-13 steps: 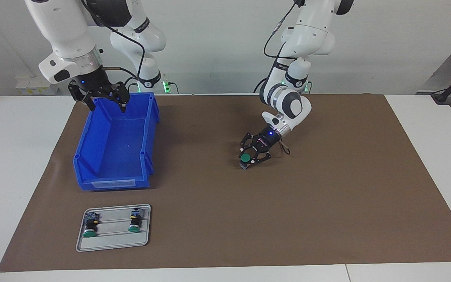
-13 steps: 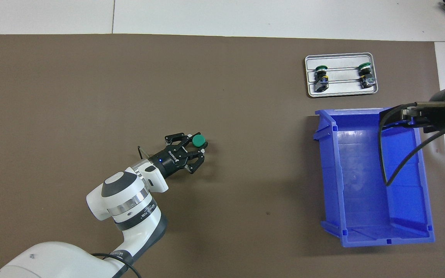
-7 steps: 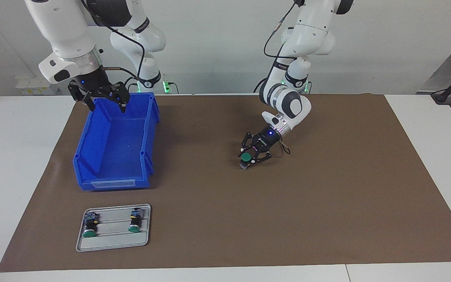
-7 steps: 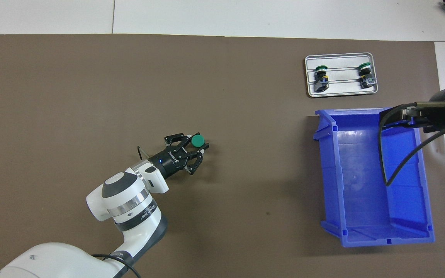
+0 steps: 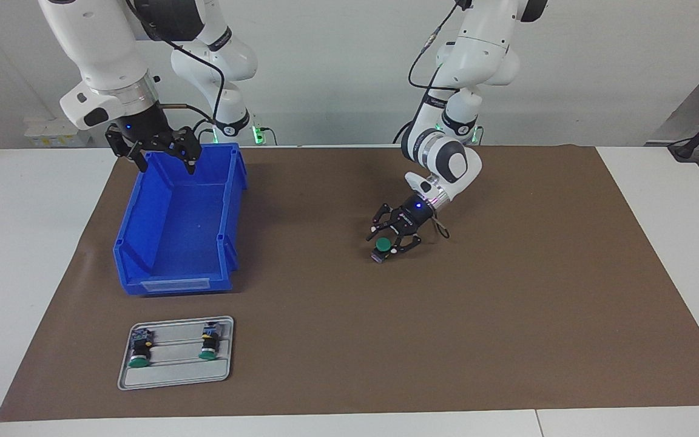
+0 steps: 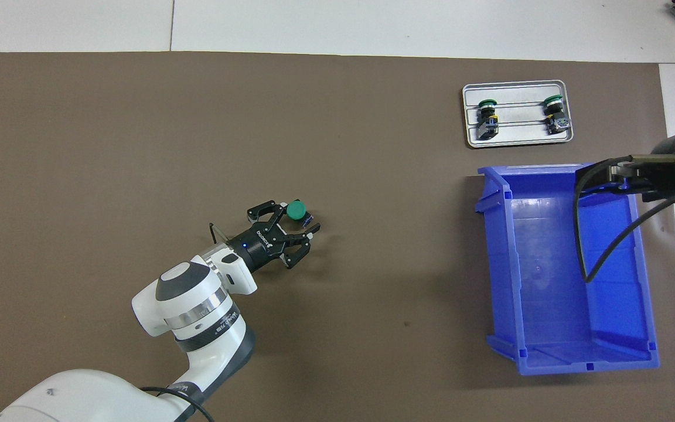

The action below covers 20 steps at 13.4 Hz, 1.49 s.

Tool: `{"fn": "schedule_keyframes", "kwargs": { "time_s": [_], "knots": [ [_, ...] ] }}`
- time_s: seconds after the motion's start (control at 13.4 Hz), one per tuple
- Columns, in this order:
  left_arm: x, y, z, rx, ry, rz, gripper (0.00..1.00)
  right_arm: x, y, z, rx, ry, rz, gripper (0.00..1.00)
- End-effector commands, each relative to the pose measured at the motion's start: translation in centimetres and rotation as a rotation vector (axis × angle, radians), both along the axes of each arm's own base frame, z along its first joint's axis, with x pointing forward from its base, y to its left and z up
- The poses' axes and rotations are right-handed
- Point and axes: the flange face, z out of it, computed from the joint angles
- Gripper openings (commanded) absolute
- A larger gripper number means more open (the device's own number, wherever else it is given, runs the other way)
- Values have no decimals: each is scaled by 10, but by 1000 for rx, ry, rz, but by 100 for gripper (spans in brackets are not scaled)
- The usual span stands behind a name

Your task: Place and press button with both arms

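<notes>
The right arm [image 5: 97,48] waits with the right tool [image 5: 166,162] hanging, fingers spread and holding nothing, over the end of a blue bin [image 5: 134,224] that lies farthest from the robots.

Near the middle of a brown mat [image 5: 507,303], the left arm [image 5: 446,161] bends low and sets the left tool [image 5: 388,249] around the button [image 5: 381,244]. Its round green cap faces up and its blue-grey terminal end is down at the mat, the body leaning a little. Whether the tool pinches the button or merely brackets it cannot be told. White lettering runs along the tool's black body and around the arm's wrist ring, too small to read.

The open bin stretches away from the robots toward the far end of the bench, with a pale, blank label strip [image 5: 173,284] on its outer end.

Farthest from the robots, just past that end, a grey ribbed tray [image 5: 173,379] carries two more buttons, one [image 5: 139,352] and the other [image 5: 209,346], lying side by side and apart, green caps pointing away from the robots.
</notes>
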Motion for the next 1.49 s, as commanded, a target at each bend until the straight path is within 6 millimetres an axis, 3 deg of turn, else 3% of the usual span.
{"fn": "schedule_keyframes", "kwargs": {
  "time_s": [0.0, 0.37, 0.67, 0.89, 1.04, 1.34, 1.41],
  "knots": [
    [-22, 11, -33, 93, 74, 6, 81, -6, -3, 2, 20, 1, 16, 100],
    [-17, 5, -28, 81, 65, 3, 84, -6, -3, 2, 20, 1, 16, 100],
    [-13, -8, -16, 50, 68, 0, 98, -6, -3, 2, 20, 1, 15, 100],
    [-9, -14, -8, 76, 61, 6, 98, -6, -3, 2, 20, 1, 15, 100],
    [-7, -17, 3, 107, 51, 13, 98, -6, -3, 2, 20, 1, 16, 100],
    [-4, -28, 45, 218, 40, 62, 98, -6, -3, 2, 20, 1, 16, 100],
    [-4, -28, 45, 223, 41, 63, 98, -6, -3, 2, 20, 1, 16, 100]
  ]
}}
